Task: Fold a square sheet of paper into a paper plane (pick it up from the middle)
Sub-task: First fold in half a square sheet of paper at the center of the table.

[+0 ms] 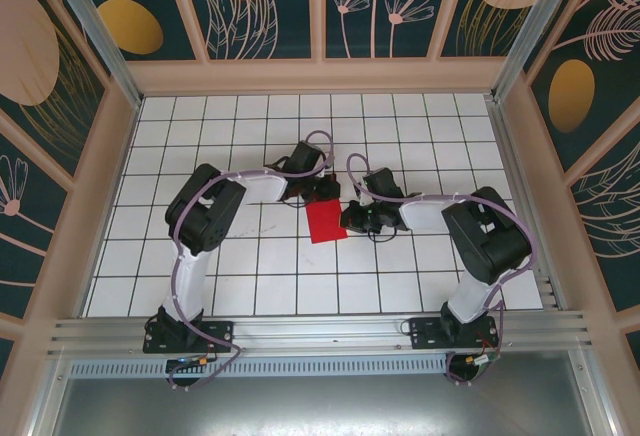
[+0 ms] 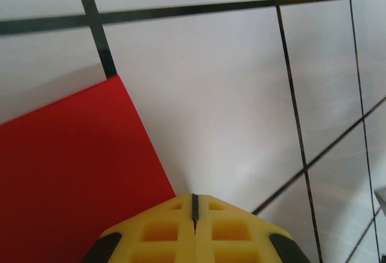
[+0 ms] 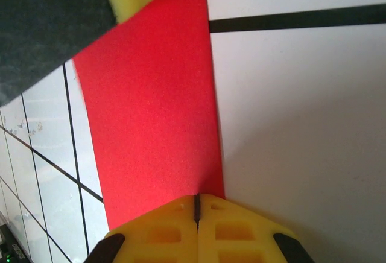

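- Folding stage, by my read: square sheet of paper [image 1: 326, 222] lies mid-table [image 1: 230, 266] between the two arms and looks narrower than square from above, so probably one fold is already in.
- Left gripper [image 1: 320, 192] sits at the sheet's far edge. In the left wrist view its jaws [image 2: 194, 205] are together, tips at the paper's [image 2: 72, 172] right edge.
- Right gripper [image 1: 352, 218] is at the sheet's right side, jaws together too [image 3: 196, 205]. The red strip [image 3: 151, 106] runs right up to its tips.
- Cannot tell whether either gripper pinches the paper or just presses it flat.
- Step in hand looks like holding or creasing an edge, not lifting.
- Next move likely calls for one gripper pinning the sheet while the other runs along the fold, then nose-corner folds.
- Thin paper; it could slide on the smooth tiles.
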`<state>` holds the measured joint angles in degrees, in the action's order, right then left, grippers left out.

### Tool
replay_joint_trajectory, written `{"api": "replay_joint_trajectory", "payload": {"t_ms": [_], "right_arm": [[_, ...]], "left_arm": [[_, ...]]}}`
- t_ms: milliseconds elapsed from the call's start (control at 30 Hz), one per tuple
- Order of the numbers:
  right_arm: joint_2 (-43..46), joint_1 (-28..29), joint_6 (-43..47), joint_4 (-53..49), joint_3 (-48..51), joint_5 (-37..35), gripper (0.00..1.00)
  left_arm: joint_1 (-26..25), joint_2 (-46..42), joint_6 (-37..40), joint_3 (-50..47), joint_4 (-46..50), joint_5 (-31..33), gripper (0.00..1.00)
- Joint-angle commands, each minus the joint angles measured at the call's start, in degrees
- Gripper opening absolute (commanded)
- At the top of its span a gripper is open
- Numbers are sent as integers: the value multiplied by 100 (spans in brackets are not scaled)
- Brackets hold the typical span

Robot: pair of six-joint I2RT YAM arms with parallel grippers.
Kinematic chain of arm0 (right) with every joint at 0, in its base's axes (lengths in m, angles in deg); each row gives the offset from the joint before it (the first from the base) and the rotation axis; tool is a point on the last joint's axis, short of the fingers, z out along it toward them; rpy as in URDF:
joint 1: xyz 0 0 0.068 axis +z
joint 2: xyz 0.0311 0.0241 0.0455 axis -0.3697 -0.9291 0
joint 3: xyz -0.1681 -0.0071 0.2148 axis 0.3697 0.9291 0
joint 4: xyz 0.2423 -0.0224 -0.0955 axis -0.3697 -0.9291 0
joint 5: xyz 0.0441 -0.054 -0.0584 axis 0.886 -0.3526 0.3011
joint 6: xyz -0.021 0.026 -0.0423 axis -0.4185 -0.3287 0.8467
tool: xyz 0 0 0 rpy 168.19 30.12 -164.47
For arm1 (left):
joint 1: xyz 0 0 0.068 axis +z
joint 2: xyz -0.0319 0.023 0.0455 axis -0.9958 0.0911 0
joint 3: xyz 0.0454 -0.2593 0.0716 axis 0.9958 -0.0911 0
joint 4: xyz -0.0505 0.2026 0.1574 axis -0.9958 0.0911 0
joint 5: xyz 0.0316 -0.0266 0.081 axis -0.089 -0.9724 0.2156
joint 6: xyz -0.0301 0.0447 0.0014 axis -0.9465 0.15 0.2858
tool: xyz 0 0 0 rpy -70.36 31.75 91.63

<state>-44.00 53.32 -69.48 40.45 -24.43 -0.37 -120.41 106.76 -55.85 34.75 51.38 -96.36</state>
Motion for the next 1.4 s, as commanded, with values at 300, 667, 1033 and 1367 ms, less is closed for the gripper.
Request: {"api": "replay_joint_trajectory", "payload": {"t_ms": [300, 667, 1033, 1367], "right_arm": [[94, 7, 373, -817, 507, -83, 0], [339, 5, 375, -863, 872, -32, 0], [686, 15, -191, -565, 974, 268, 0], [612, 574, -1051, -113, -9, -311, 0]], "left_arm": [[393, 702, 730, 980, 951, 721, 0], [798, 968, 1167, 1594, 1257, 771, 0], [853, 611, 945, 1636, 1075, 731, 13], [936, -1198, -139, 351, 760, 1950, 58]]}}
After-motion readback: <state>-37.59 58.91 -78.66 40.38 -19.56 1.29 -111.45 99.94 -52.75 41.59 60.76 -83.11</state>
